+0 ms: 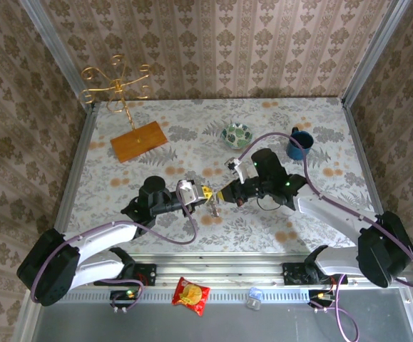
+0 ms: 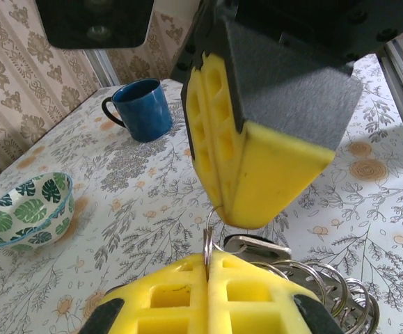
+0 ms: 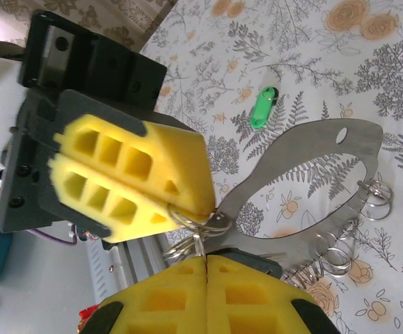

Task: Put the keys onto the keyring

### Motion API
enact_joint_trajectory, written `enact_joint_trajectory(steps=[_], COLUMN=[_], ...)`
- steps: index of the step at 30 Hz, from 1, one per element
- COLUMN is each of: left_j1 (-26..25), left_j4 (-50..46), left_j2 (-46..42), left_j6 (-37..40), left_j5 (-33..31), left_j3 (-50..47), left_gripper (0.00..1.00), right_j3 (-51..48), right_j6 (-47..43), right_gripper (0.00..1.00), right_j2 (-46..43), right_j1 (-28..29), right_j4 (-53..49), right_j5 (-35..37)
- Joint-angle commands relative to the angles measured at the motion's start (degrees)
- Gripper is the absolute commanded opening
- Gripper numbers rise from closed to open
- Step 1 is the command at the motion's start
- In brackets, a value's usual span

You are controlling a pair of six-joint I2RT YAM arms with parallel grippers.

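My two grippers meet tip to tip over the middle of the table. The left gripper (image 1: 209, 193) (image 2: 208, 259) is shut on a thin split ring (image 2: 207, 240). Facing it, the right gripper (image 1: 225, 192) (image 3: 206, 257) is shut on a split ring (image 3: 200, 240) of the same cluster. These rings hang on the keyring (image 3: 305, 139), a flat grey loop dangling below the grippers with several more small rings (image 3: 340, 254) along its edge. The green-headed key (image 3: 260, 108) lies loose on the table beyond the loop. A black key head (image 3: 253, 255) sits right behind my right fingertips.
A leaf-patterned bowl (image 1: 237, 133) (image 2: 24, 209) and a blue mug (image 1: 299, 144) (image 2: 140, 108) stand at the back right. A gold wire stand on a wooden board (image 1: 138, 140) is at the back left. A snack packet (image 1: 191, 294) lies on the front rail.
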Motion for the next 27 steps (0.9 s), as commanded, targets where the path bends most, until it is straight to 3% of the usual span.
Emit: enact_joint_trajectory(steps=[1, 8, 11, 16, 21, 27], left_j1=[-0.43, -1.00, -1.09, -0.80, -0.38, 0.03], left_j4=[2.85, 2.57, 3.57, 8.82, 12.08, 15.49], left_j2=[0.31, 0.95, 1.36, 2.27, 2.92, 4.06], left_j6=[-0.53, 0.11, -0.36, -3.82, -6.70, -8.51], left_j5=[0.66, -0.40, -0.28, 0.86, 2.14, 3.96], left_j3=[0.36, 0.25, 0.04, -1.13, -1.58, -2.03], left_gripper=[0.00, 0.00, 0.00, 0.00, 0.00, 0.00], right_j3=[2.12, 2.84, 1.05, -5.31, -8.32, -5.88], right_j6=[0.36, -0.32, -2.41, -13.99, -28.18, -30.87], right_gripper=[0.00, 0.01, 0.29, 0.42, 0.42, 0.32], right_j2=[3.81, 3.11, 0.27, -4.30, -5.44, -2.44], right_j1=[-0.59, -1.25, -1.81, -1.66, -0.48, -0.43], right_j4=[-0.69, -0.31, 0.90, 10.20, 16.41, 15.52], right_j5=[-3.15, -4.00, -1.68, 2.88, 0.11, -1.31])
